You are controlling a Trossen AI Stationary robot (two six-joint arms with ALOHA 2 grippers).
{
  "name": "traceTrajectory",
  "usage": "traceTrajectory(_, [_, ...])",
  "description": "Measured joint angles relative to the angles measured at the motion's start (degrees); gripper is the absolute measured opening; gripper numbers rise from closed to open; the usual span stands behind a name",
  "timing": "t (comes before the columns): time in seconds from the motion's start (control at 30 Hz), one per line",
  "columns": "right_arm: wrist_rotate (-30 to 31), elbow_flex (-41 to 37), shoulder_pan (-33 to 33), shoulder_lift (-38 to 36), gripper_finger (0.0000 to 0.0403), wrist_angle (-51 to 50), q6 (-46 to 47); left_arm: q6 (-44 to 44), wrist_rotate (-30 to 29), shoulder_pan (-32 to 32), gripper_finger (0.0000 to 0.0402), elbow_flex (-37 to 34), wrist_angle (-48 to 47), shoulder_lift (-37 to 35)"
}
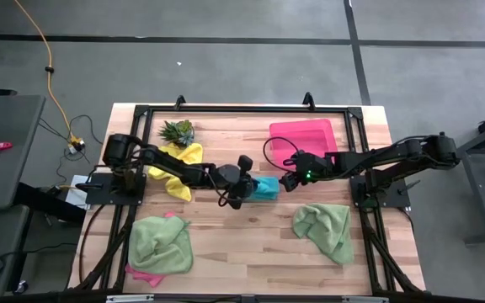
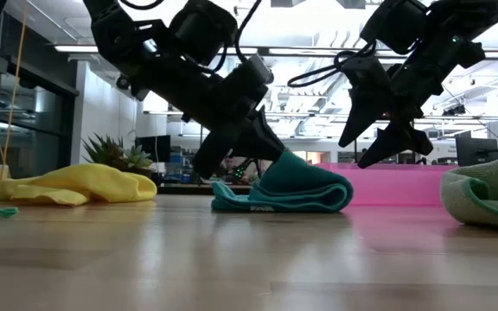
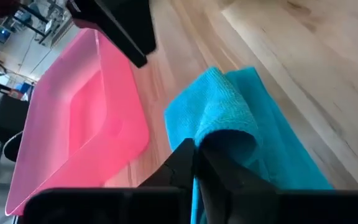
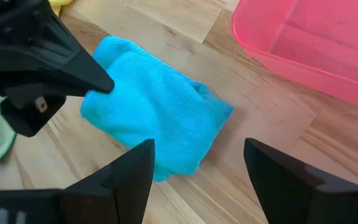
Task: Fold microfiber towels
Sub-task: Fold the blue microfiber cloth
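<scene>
A folded teal towel (image 1: 266,190) lies on the wooden table (image 1: 251,252) near its middle. It also shows in the low view (image 2: 301,188). My left gripper (image 1: 244,194) reaches in from the table's left and is shut on the towel's left end. My right gripper (image 1: 293,178) hangs open and empty just right of the towel, above the table (image 2: 379,142). In the right wrist view its fingers (image 4: 129,180) stand apart above the towel (image 4: 160,118). My left gripper pinches a raised fold at the teal towel's left end (image 3: 225,140) between its two fingers. The fingers slant down from the table's left. The pinched fold stands a little above the rest of the towel (image 2: 277,164), which lies on the table.
A yellow towel (image 1: 181,164) and a spiky plant (image 1: 178,130) lie at the far left. A pink tray (image 1: 303,137) sits far right. A light green towel (image 1: 160,244) lies over a pink one (image 1: 144,273) near left, another light green towel (image 1: 325,229) near right.
</scene>
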Motion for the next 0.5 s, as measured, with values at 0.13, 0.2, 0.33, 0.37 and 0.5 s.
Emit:
traceTrajectory(0.13, [0.0,0.0,0.0,0.0,0.0240,0.0,0.0,-0.5,-0.4,0.5,0.0014,0.0,0.4,-0.3])
traceTrajectory(0.2, [0.0,0.0,0.0,0.0,0.0240,0.0,0.0,-0.2,-0.4,0.7,0.0009,0.0,0.9,-0.5])
traceTrajectory(0.33, [-0.2,0.0,0.0,0.0,0.0240,0.0,0.0,2.9,-0.4,1.0,0.0004,0.0,-0.4,-0.5])
traceTrajectory(0.37, [-0.3,0.0,0.0,0.0,0.0240,0.0,0.0,4.0,-0.4,1.0,0.0004,0.0,-1.1,-0.5])
traceTrajectory(0.5, [-0.3,0.0,0.0,0.0,0.0240,0.0,0.0,8.6,-0.7,1.0,0.0002,0.0,-3.1,-0.5])
